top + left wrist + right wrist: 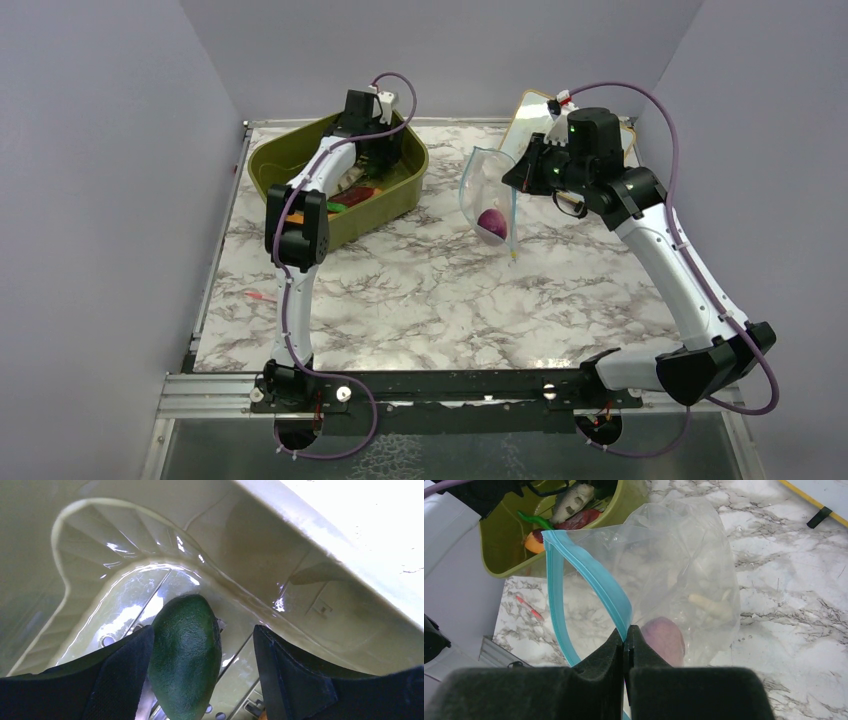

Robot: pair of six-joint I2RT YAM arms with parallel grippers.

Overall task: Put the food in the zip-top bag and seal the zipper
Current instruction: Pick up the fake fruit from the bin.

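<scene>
The zip-top bag hangs in the air above the far half of the table, a little right of its middle, with its mouth gaping toward the left side. The right hand is clamped tight on the zipper, pinching the light blue strip between its closed fingers partway along one side of the mouth, while the rest of the strip curves away in an open loop. Inside the bag, low down and close to the gripping fingers, lies the pink-purple onion. A pale stick-shaped piece shows through the plastic beside it; whether it is inside or behind the bag I cannot tell.

The olive-green tub sits at the table's far left corner. The left hand is down inside it with its jaws spread wide. A dark green vegetable stands between the fingers, against the left one and clear of the right one, so nothing is gripped. More food lies in the tub: a dark red piece, an orange piece, a bright green piece and a white speckled piece.

A small red object lies on the table near its left edge.
</scene>
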